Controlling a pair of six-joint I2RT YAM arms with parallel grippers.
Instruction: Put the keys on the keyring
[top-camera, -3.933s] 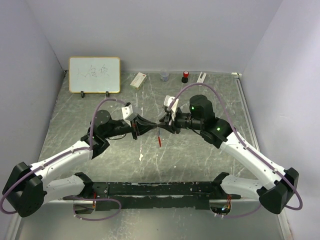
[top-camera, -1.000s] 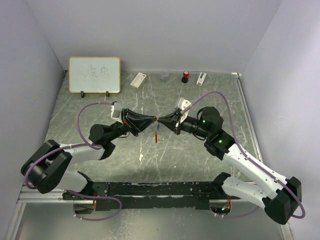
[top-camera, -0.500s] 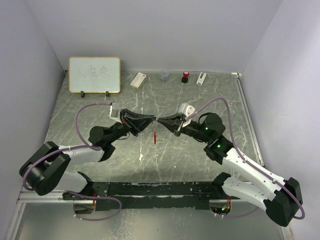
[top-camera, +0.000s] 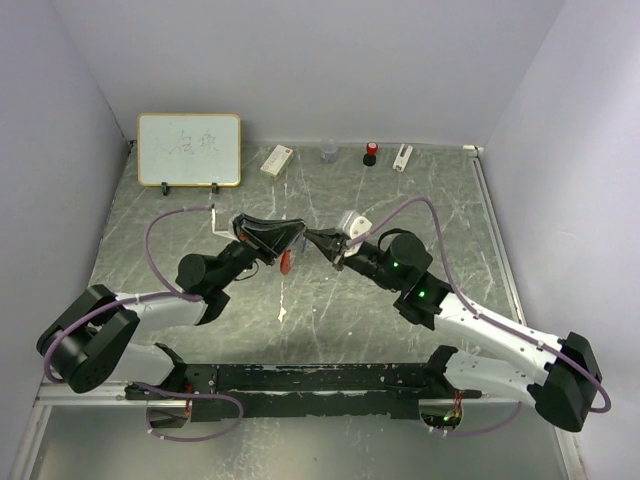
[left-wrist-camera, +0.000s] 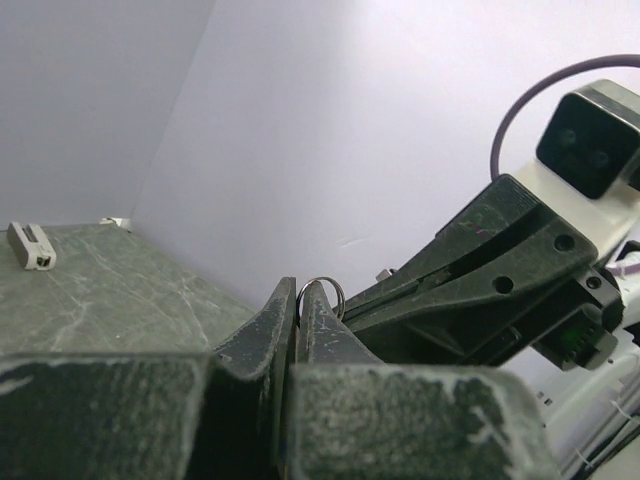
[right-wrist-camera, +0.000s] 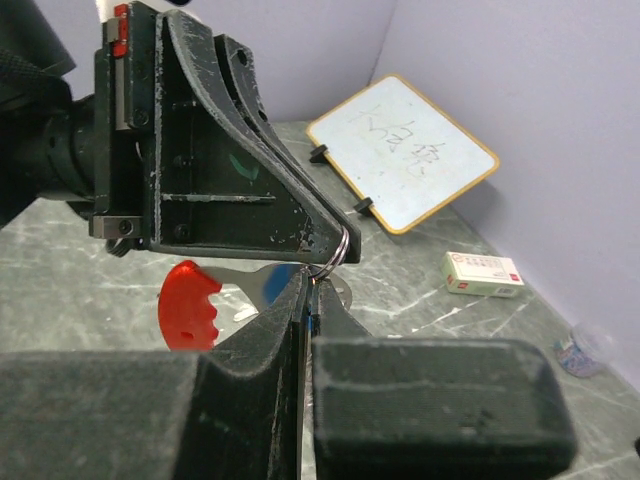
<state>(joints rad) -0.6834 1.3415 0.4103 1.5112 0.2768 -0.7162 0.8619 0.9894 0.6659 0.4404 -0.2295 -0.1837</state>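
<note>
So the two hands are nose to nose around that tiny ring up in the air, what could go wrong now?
1. The left hand pinches the thin ring with only its very fingertips. A small tug could pull the ring free and drop it.
2. The right hand is shut right against the left one, so a slight misaim may bump it instead of threading anything.
3. The red piece dangles below and could swing, twisting the ring.

Your left gripper (left-wrist-camera: 298, 300) and right gripper (right-wrist-camera: 308, 290): scuffed black wedges. Arms (top-camera: 150, 308) white-linked, black-jointed; purple cables (top-camera: 148, 245); green lights (top-camera: 421, 294) on right.
</note>
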